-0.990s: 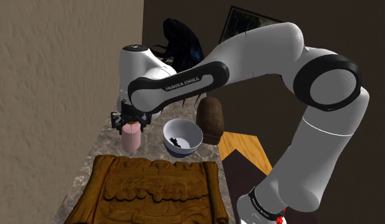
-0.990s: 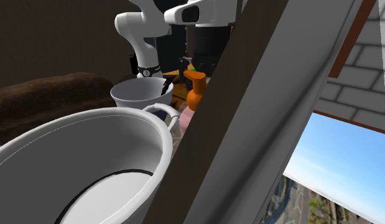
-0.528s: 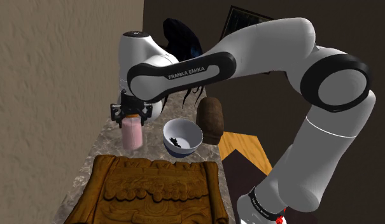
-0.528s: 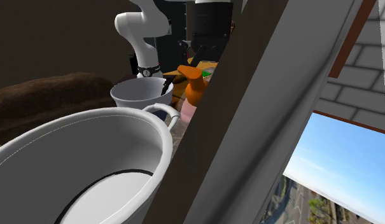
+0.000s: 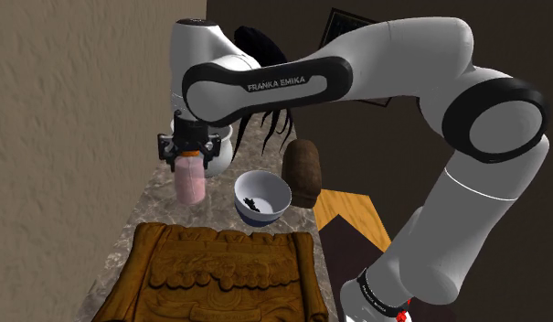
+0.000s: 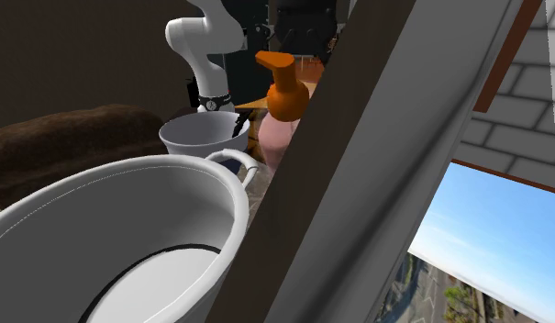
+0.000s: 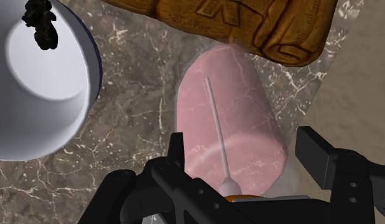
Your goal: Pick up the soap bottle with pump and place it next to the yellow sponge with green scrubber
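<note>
Gripping the soap bottle [image 5: 191, 186] at its orange pump neck, the black gripper [image 5: 188, 157] has a finger pressed on either side, and the pink body hangs upright beneath it over the marble bench [image 5: 155, 203]. Just beside the bottle sits a white bowl [image 5: 262, 194] with dark bits inside. A carved wooden board [image 5: 224, 270] lies near, toward the shoulder view's bottom edge.

Held bottle [image 5: 190, 186] hangs over narrow counter strip [image 5: 152, 210] between wall [image 5: 73, 128] and bowl [image 5: 262, 197]; carved board [image 5: 219, 273] bars stand side, loaf [image 5: 302, 172] beside bowl.
</note>
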You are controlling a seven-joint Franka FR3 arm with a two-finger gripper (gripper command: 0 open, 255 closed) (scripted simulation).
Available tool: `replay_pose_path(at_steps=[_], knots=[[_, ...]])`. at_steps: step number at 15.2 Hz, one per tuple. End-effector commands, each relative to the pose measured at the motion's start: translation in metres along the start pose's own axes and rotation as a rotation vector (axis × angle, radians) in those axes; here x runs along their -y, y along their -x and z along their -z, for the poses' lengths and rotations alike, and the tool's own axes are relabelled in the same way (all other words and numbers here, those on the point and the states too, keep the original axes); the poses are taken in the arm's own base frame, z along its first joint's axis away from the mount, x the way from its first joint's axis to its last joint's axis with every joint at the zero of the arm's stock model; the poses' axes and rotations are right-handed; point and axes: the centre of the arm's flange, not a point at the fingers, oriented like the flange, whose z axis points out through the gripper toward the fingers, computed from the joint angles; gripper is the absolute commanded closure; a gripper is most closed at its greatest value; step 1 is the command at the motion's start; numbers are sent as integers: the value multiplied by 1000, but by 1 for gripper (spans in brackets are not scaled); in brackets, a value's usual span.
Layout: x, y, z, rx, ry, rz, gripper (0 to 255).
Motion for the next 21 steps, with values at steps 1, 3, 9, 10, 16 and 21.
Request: replay_pose_path(at_steps=[1, 3, 9, 10, 16, 21], knots=[[1, 1, 10, 0, 0, 0, 255], [1, 1, 20, 0, 0, 0, 255], [2, 1, 52, 0, 0, 0, 255], [2, 1, 57, 0, 0, 0, 255], [3, 1, 89, 0, 0, 0, 255], [3, 1, 115, 0, 0, 0, 255]])
